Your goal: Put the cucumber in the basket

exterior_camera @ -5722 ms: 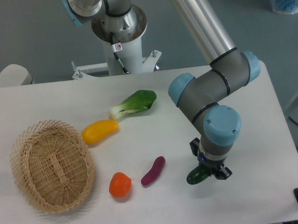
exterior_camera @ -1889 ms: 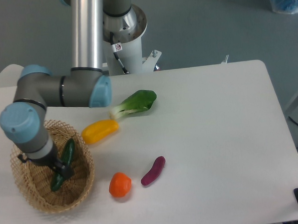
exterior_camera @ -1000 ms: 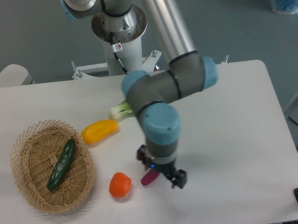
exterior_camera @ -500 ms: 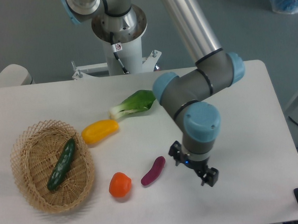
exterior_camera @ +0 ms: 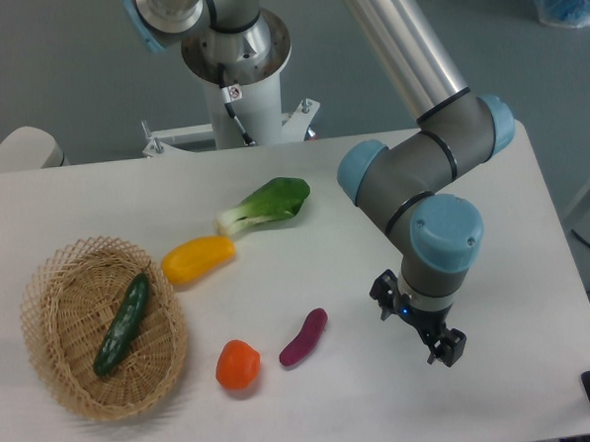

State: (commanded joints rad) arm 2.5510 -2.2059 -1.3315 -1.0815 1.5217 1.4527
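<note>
— While the arm hangs over the right half of the white table [exterior_camera: 532, 218], where's the slim, dark green, glossy cucumber [exterior_camera: 121, 324]?

— Lying slantwise inside the oval, light tan woven wicker basket [exterior_camera: 56, 377], near the table's left edge toward the front.

— And the black two-finger gripper [exterior_camera: 416, 321]?

— Above bare tabletop near the front edge, right of the small purple eggplant [exterior_camera: 303, 336]. Its fingers stand spread apart, with nothing between them.

— What else is out there?

— A round orange vegetable [exterior_camera: 237, 364] sits just left of the eggplant. A yellow pepper [exterior_camera: 198, 258] lies just beside the basket's far rim; whether they touch, I can't tell. A leafy green bok choy with a white stem [exterior_camera: 264, 205] lies beyond it, toward the back edge.
</note>
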